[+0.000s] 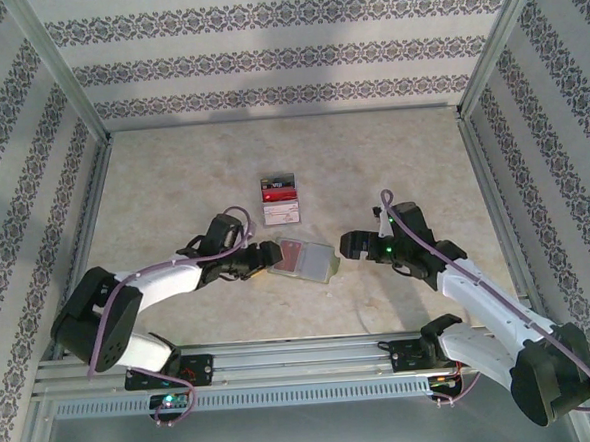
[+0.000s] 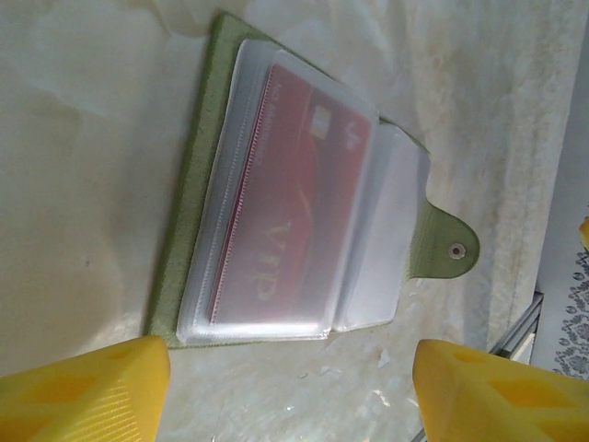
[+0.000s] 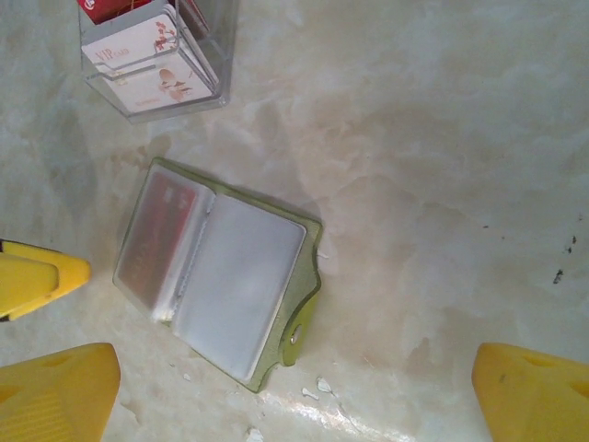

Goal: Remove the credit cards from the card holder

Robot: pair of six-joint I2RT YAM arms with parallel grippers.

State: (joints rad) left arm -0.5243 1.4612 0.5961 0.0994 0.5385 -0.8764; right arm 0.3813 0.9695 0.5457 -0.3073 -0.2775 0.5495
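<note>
Card holder is laid open flat on desk between both hands, so sleeves are reachable. Red card not yet pulled. Left hand spread at holder's edge, nothing gripped; right hand spread wide, empty.

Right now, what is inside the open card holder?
The holder shows a red card marked VIP in one clear sleeve. The next sleeve looks empty. Any cards under these sleeves are covered and cannot be seen.
</note>
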